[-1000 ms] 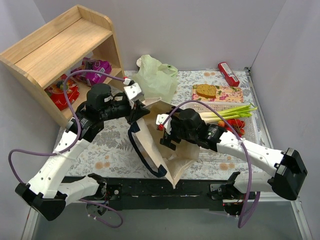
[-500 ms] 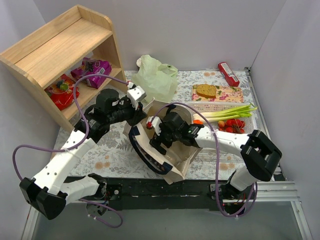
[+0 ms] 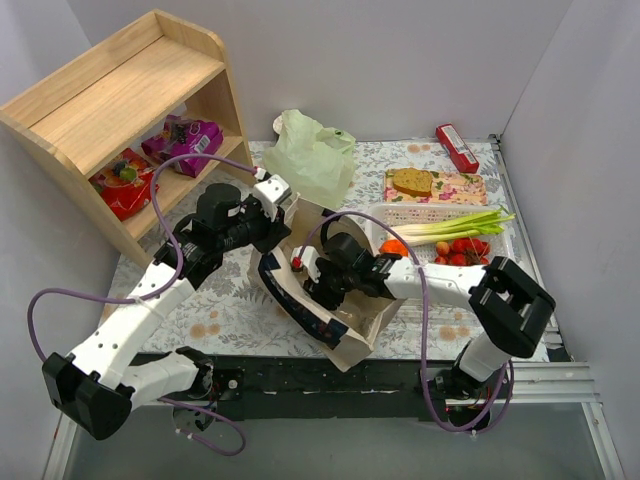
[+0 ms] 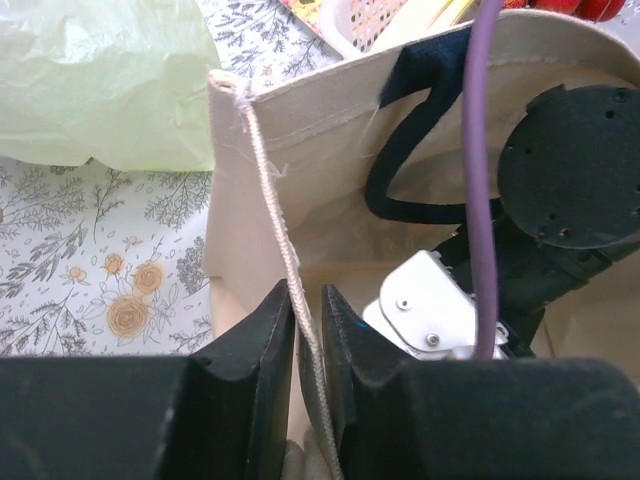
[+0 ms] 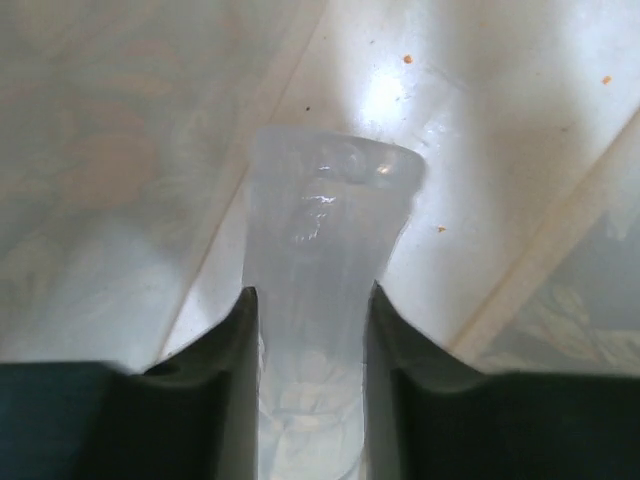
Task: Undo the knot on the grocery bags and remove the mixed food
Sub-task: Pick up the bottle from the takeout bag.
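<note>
Far off to the left of the left claw, a wooden shelf (image 3: 120,95), with a red snack packet (image 3: 125,187) and a purple snack packet (image 3: 190,140) on the lower board. Left claw (image 4: 305,300) clenched tight on the top edge of the beige canvas tote (image 4: 300,130), right at the corner seam. Just past that claw and a bit to its right, the pale green plastic bag (image 4: 100,80), lying on the flowery cloth beside the tote. Right claw (image 5: 311,295) down inside the tote, squeezing a clear bottle (image 5: 330,200), one finger on each side and the bottle poking out ahead of the tips. To the right of that claw, outside the tote, an orange round fruit (image 3: 393,247). Then a white basket (image 3: 400,213) with long green stalks (image 3: 465,225) lying across it, and red tomatoes (image 3: 465,250) next to them. Farther back, a slice of brown bread (image 3: 412,181) on a flowery tray (image 3: 465,187).
</note>
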Controlling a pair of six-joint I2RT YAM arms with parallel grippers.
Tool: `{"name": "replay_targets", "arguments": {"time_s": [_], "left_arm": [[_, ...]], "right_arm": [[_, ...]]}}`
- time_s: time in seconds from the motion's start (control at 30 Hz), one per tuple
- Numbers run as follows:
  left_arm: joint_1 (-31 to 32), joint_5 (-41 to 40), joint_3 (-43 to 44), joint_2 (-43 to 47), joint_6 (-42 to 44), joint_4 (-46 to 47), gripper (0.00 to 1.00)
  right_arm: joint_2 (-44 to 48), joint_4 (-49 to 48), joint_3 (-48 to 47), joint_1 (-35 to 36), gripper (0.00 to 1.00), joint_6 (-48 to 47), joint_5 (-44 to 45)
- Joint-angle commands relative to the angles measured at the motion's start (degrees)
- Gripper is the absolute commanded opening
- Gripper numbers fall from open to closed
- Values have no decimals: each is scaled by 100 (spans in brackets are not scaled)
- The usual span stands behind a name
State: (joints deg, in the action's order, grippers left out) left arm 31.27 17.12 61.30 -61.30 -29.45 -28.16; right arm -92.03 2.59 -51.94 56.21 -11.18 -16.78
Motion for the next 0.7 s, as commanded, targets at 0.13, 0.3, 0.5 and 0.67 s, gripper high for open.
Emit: {"name": "replay_targets", "arguments": {"time_s": [0.13,0.3,0.5,0.67], "left_arm": [[55,-165,-294,268,18,777,0],[38,-201,-355,215,-165,918,0],[11,98,-320,57,-341,751,0],[11,397,91,-66,-316,488,9]], "right_arm": [[905,1434,-884,-548,1,-1324,-976],[1151,2439,-1968,-1294,1,-2001,-2328],[1872,2352,-2478,-1823,1,-1844,-2927],[2426,1808,-2751,-1841,1,-1774,-2867]]}}
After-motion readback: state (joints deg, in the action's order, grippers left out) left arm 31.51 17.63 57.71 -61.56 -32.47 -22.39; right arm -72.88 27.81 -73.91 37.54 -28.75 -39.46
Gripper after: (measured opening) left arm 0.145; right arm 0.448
